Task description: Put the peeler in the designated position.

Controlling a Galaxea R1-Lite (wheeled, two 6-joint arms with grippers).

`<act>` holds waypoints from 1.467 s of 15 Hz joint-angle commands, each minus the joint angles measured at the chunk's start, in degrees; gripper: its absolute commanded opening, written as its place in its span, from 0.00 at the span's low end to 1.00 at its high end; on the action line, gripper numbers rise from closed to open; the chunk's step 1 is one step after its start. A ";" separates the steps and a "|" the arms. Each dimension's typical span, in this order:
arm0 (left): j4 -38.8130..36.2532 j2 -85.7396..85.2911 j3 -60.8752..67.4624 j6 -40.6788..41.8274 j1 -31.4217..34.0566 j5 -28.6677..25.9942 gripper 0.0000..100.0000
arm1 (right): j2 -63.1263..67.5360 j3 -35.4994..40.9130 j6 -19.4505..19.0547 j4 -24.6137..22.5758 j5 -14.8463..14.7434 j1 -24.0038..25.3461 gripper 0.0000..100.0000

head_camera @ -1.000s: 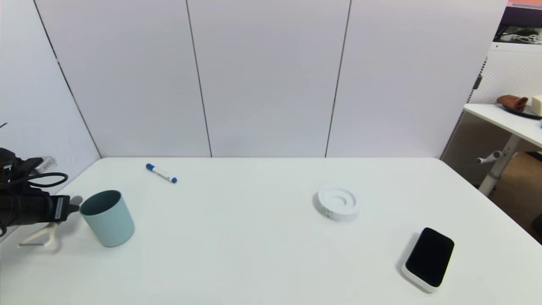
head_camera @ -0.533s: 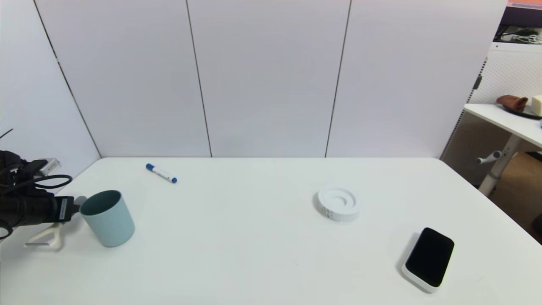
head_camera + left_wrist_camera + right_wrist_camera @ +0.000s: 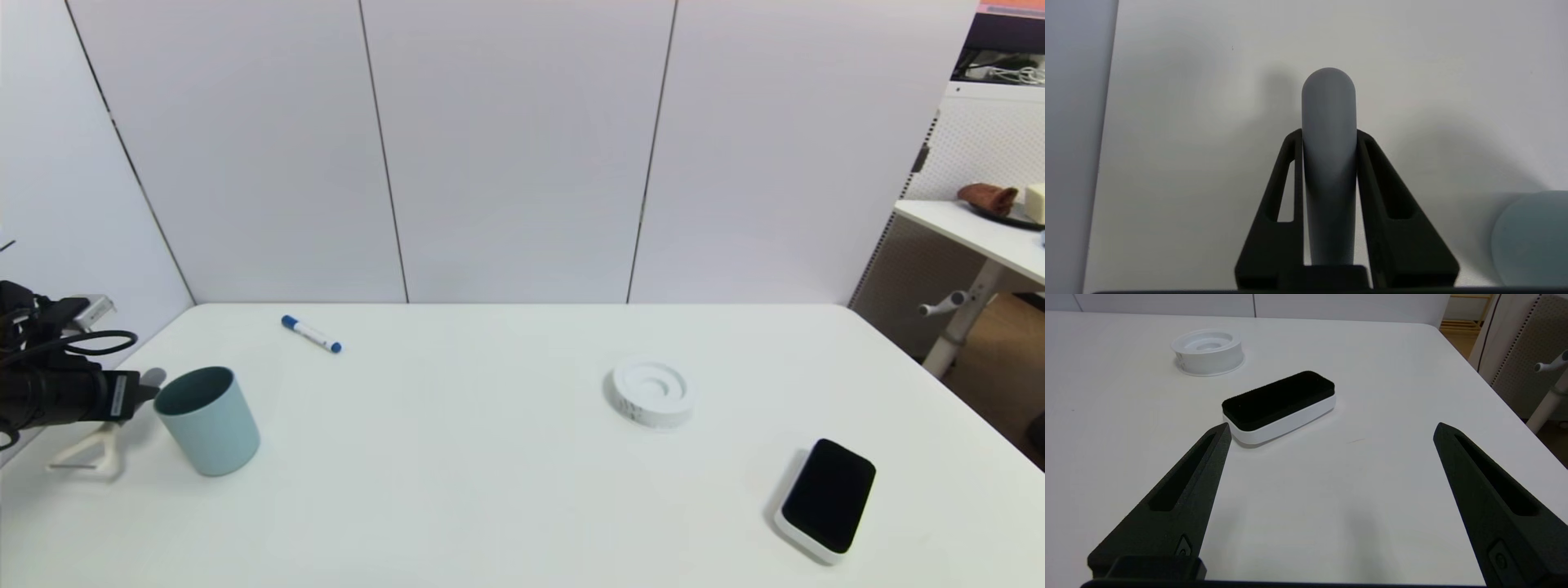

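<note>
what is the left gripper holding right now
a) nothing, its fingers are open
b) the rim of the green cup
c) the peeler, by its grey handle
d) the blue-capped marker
c: in the left wrist view the left gripper has both fingers pressed against the grey handle of the peeler, while the marker lies apart on the table and the cup stands beside the gripper.

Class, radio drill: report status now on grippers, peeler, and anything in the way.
Left gripper shut on peeler handle, far left of table. Right gripper open, idle near eraser. Teal cup close beside peeler, in the way rightward.
</note>
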 commanded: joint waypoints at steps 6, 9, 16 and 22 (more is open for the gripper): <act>6.94 -12.25 -12.64 -0.70 0.11 -1.33 1.00 | -0.01 0.00 -0.02 0.06 0.03 0.02 1.00; 28.65 -25.00 -31.19 -4.57 0.29 -0.36 1.00 | -0.01 0.00 -0.02 -0.03 0.03 0.02 1.00; 19.16 -54.62 4.41 -5.36 -11.05 9.92 1.00 | -0.01 0.00 -0.02 -0.03 0.03 0.02 1.00; -1.23 -71.76 39.48 -8.52 -27.39 26.71 1.00 | -0.01 0.00 -0.02 -0.03 0.03 0.02 1.00</act>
